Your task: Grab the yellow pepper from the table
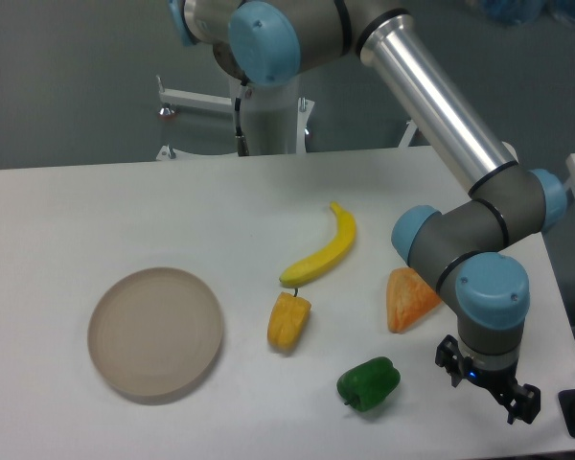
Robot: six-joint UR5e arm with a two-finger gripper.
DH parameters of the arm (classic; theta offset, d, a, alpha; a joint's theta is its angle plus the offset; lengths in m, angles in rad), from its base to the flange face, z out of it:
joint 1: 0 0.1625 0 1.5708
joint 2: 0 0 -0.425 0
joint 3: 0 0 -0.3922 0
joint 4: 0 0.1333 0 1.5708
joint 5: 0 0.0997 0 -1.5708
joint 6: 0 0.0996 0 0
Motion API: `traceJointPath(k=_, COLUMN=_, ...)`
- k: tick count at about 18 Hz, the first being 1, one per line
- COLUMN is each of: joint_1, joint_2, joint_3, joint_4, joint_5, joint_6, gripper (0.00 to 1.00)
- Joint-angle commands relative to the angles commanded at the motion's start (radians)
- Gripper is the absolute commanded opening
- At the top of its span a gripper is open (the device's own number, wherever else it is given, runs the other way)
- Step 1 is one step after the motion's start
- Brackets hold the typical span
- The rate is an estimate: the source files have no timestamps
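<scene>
The yellow pepper (288, 322) is seen lying on its side on the table (96, 201), a little right of the middle of the tabletop and toward the near edge, with its short dark stem turned up toward twelve o'clock. It is judged to be a light, hollow toy with a stiff, smooth, somewhat slippery skin, unlikely to be harmed by a firm squeeze. It is best taken across its stubby middle, the fingers closed on the two long flanks rather than on the stem or the tapered tip, so that it is not squirted out.

The banana (323, 251) lies just beyond the stem at about one o'clock from the pepper, very near or perhaps touching; which cannot be told. The green pepper (368, 383) is found at about four o'clock, the orange wedge (408, 299) at about three o'clock, and the round plate (155, 332) at nine o'clock, apart from it.

The gripper (489, 387) hangs near the table's right front corner, and nothing is held in it. Its fingers are spread fully open. From the gripper the yellow pepper lies at about ten o'clock, well apart, with the green pepper and the wedge standing near the direct line between them.
</scene>
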State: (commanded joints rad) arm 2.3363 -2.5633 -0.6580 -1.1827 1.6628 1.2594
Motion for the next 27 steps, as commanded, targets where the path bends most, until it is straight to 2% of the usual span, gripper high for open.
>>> traceJointPath(k=5, joint_1=-0.002, joint_2=0.011, joint_3=-0.006, joint_4=-0.002, joint_5=0.002, joint_6=-0.009, gripper=1.0)
traceJointPath(k=9, joint_1=-0.002, joint_2=0.063, joint_3=-0.054, joint_4=-0.012, joint_5=-0.003, joint_6=-0.044, gripper=1.0)
traceJointPath(k=10, joint_1=-0.003, joint_2=0.077, joint_3=-0.063, joint_4=-0.021, joint_5=-0.008, joint_6=-0.064, gripper=1.0)
traceJointPath(k=14, joint_1=0.0, joint_2=0.139, joint_3=-0.11, joint_4=-0.119, joint_5=-0.026, joint_6=-0.083, gripper=1.0)
traceJointPath(k=17, joint_1=0.011, joint_2=0.205, joint_3=-0.179, joint_4=-0.163, joint_5=-0.041, joint_6=-0.139, gripper=1.0)
traceJointPath(k=21, joint_1=0.028, joint_2=0.282, joint_3=-0.27, joint_4=-0.166, joint_5=-0.149, joint_6=-0.259, gripper=1.0)
traceJointPath(k=22, joint_1=0.032, joint_2=0.313, joint_3=-0.319, joint_4=-0.173, joint_5=-0.179, joint_6=-0.279, gripper=1.0)
traceJointPath(k=27, joint_1=0.028, joint_2=0.431, joint_3=-0.484, joint_4=-0.227, joint_5=-0.187, joint_6=-0.31, gripper=1.0)
